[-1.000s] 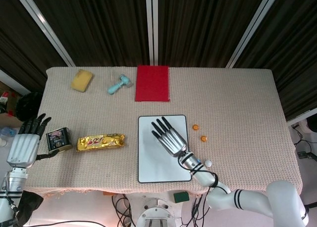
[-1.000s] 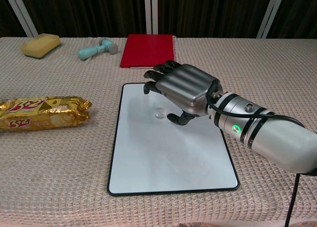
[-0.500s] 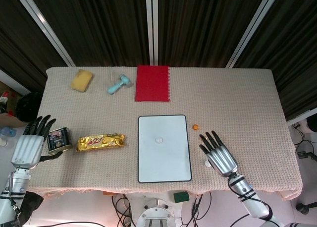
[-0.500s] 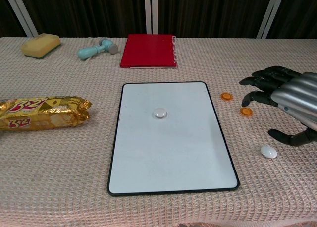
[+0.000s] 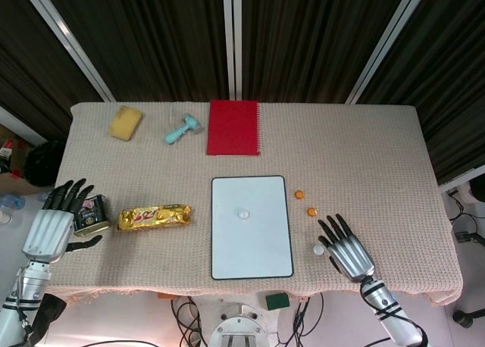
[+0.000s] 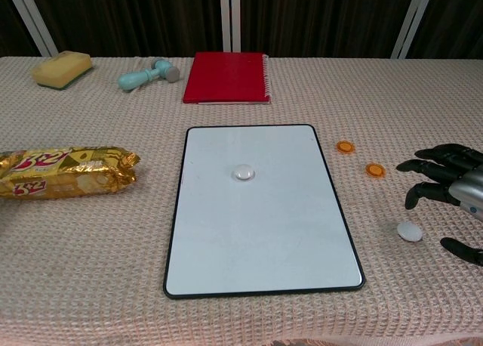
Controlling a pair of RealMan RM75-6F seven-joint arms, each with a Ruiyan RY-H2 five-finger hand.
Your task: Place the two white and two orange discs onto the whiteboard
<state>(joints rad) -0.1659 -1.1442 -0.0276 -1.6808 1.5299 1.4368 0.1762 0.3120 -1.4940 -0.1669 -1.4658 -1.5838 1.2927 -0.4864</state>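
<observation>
The whiteboard [image 5: 251,226] [image 6: 260,210] lies at the table's front middle with one white disc [image 5: 243,212] [image 6: 243,173] on it. Right of the board, two orange discs [image 5: 299,194] [image 5: 311,211] [image 6: 345,146] [image 6: 375,170] and a second white disc [image 5: 318,249] [image 6: 410,231] lie on the cloth. My right hand [image 5: 348,245] [image 6: 450,191] is open, fingers spread, just right of that white disc, apart from it. My left hand [image 5: 54,224] is open at the table's left edge beside a small tin.
A small tin [image 5: 89,214] and a gold snack pack [image 5: 154,217] [image 6: 60,171] lie at the left. At the back are a yellow sponge [image 5: 125,123] [image 6: 62,67], a teal tool [image 5: 182,129] [image 6: 148,75] and a red notebook [image 5: 233,127] [image 6: 227,77].
My right hand left the whiteboard, leaving a white disc there, and drew back to the right front beside the other white disc. My left hand shifted slightly.
</observation>
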